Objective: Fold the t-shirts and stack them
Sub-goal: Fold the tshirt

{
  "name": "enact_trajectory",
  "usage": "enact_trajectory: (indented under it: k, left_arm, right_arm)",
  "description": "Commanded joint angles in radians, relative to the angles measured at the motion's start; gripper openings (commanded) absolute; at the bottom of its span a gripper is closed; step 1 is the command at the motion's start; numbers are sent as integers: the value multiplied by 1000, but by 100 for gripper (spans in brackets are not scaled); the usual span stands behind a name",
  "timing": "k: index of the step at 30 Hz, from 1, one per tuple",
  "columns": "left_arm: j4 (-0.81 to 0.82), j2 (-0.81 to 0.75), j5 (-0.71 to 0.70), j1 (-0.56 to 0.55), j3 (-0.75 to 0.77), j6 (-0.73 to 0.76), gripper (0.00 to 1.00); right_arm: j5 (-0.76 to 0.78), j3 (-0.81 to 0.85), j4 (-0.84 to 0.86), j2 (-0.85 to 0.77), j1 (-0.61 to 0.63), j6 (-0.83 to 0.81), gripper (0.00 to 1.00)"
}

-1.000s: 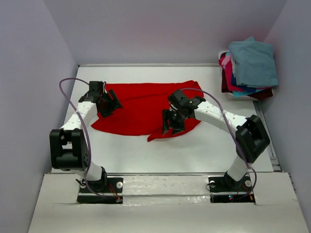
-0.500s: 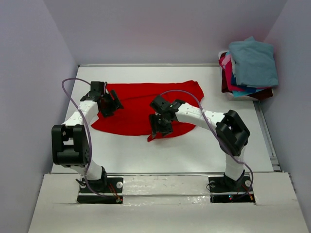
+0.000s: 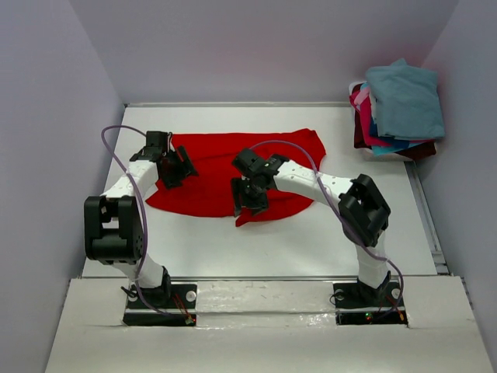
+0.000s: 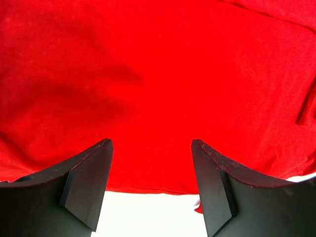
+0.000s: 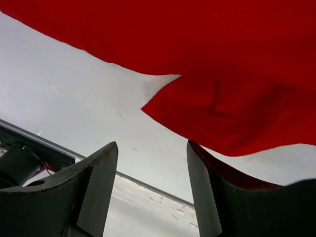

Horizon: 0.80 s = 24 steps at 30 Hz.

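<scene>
Top external view: the red t-shirt [image 3: 221, 159] lies spread over the left and middle of the table [image 3: 326, 241], closer to the far edge than the near one. A loose pointed flap [image 3: 268, 208] trails toward the near edge around the middle. The other t-shirts [image 3: 397, 109] are heaped at the far right corner, a teal-blue one on top, well apart from where I'm working.

By my reading I'm at the start of the red one: laid out but not yet folded, and I'm lining up for a first hold along its near hem. That flap looks doubled over, so I'd want it smoothed or pinched up cleanly before any fold, with both sides lifted together so the cloth doesn't drag.

Left wrist view: my left gripper [image 4: 150, 148] is spread wide over the shirt's left part, nothing between the fingers but red cloth below, and the near hem with a strip of white table just beyond it. It grasps nothing.

Right wrist view: my right gripper [image 5: 151, 145] is parted too, a little less wide, and empty. It hangs above bare table just beside the flap's tip, with the hem running across ahead of it. Whether either fingertip brushes the cloth, I can't tell.
</scene>
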Motion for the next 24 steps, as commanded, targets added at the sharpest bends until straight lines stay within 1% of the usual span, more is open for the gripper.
enact_trajectory:
  k: [1,6,14,17,21,24]
  left_arm:
    - [4,16,14,-4,30,30,76]
    - [-2,21,8,-4,42,38,76]
    - [3,30,11,-4,36,38,76]
    - [7,30,11,-4,27,39,76]
    - [10,27,14,-4,22,38,76]
    - [12,27,11,-4,17,38,76]
  right_arm:
    - [-34,84,-20,67,38,-30,64]
    - [-82,74,-25,67,48,5,64]
    - [-62,66,-37,90,57,15,63]
    - [-39,95,-50,123,57,6,63]
    - [-45,135,-60,160,57,1,63]
    - [-59,187,-77,201,66,-7,60]
